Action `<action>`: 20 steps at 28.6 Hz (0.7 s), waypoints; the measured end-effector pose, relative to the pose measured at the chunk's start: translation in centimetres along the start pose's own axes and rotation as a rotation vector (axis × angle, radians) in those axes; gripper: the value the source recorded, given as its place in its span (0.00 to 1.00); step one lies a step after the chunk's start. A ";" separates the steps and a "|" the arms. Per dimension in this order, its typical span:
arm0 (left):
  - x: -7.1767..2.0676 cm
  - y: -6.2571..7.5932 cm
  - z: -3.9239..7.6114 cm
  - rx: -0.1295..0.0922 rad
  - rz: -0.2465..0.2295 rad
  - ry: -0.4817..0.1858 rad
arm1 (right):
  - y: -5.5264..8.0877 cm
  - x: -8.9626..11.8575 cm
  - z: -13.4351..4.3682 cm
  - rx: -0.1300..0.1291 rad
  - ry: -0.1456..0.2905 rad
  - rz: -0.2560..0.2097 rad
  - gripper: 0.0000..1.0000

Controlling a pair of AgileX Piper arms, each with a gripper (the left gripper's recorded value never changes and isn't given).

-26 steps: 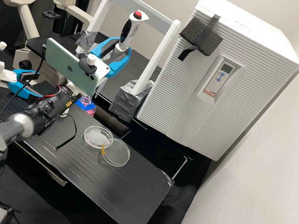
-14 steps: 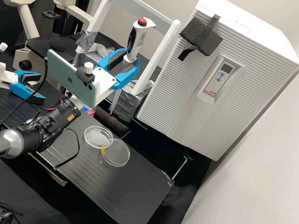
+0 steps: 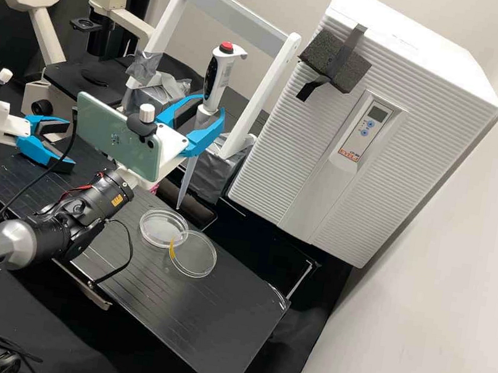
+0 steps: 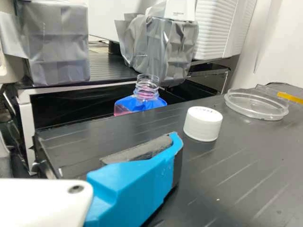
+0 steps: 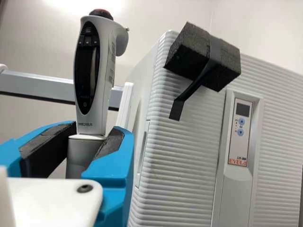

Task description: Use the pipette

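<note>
The pipette stands almost upright in my right gripper, which is clamped on the lower part of its body, under the handle. Its tip hangs in the air above the far edge of the bench. It is near a dish but not touching it, and I cannot tell whether it is already over the dish. A second dish overlaps the first.

My left gripper is low at the other end of the bench, with its fingers apart and nothing in them. Its wrist view shows the open bottle of pink liquid behind the bench edge and the cap lying on the bench.

I see these risks:
- The hold is low and the heavy handle is high, so a quick move could tilt the pipette or make it slip in the pads.
- If I go down too far, the tip may strike the bench or the dish rim and bend.
- The right arm passes close to the bottle and could knock it over.
</note>
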 end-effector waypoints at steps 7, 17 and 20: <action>-0.78 1.9 -0.6 -0.007 0.052 0.005 | -0.5 0.7 0.3 0.012 -0.024 -0.035 0.00; -1.83 8.8 0.7 0.020 0.268 -0.032 | 0.3 3.6 -2.1 0.053 0.042 -0.030 0.00; -1.77 9.8 1.2 0.037 0.297 -0.048 | 1.0 4.8 -3.5 0.082 0.083 -0.002 0.00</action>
